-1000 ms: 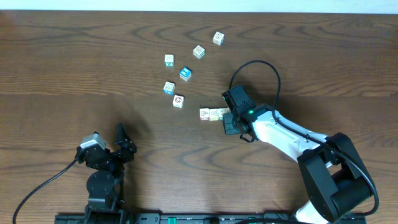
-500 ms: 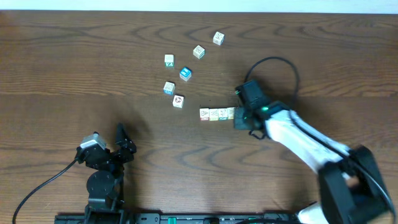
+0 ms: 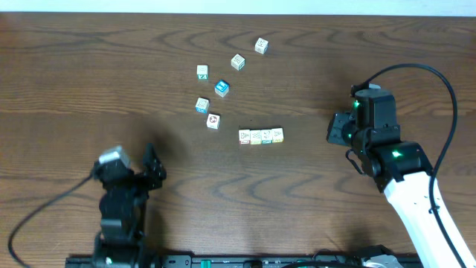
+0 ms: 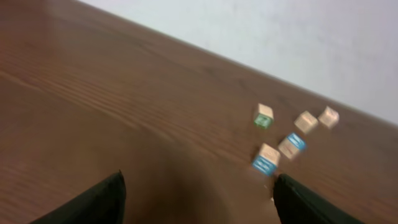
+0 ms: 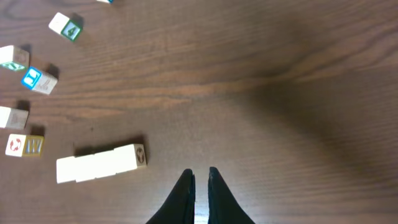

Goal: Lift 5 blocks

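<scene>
At the table's [image 3: 74, 82] near left the left gripper [image 3: 154, 165] hangs well above the table, its jaws standing wide apart with nothing between them; in the left wrist view [image 4: 199, 176] only bare wood lies between the two dark tips. A broad stretch of open table separates it from the cubes.

Right of it comes a loose scatter: a green-printed cube [image 3: 202, 71] farthest back, a teal-edged cube [image 3: 201, 105] nearer, and just beside that the red-ring block [image 3: 213, 120], lying alone with its ring face up. A blue-topped cube [image 3: 222, 88] sits a little to the right. Two more cream cubes [image 3: 237, 62] [image 3: 261, 46] trail off diagonally toward the far edge. None of these touch.

Just right of the red-ring block and a little nearer lies the row of blocks [image 3: 260, 136]: four cubes side by side and touching. Its long axis runs left to right across the table, the right end tipped very slightly toward the far edge. In the right wrist view [image 5: 102, 163] it reads as one pale bar with a red print on its right end face.

Bare wood lies on the row's near side and off its right end. Across that gap, well apart from the row, hangs the right gripper [image 3: 335, 134], its jaws nearly together with only a thin slit showing [image 5: 199, 173], and empty.
</scene>
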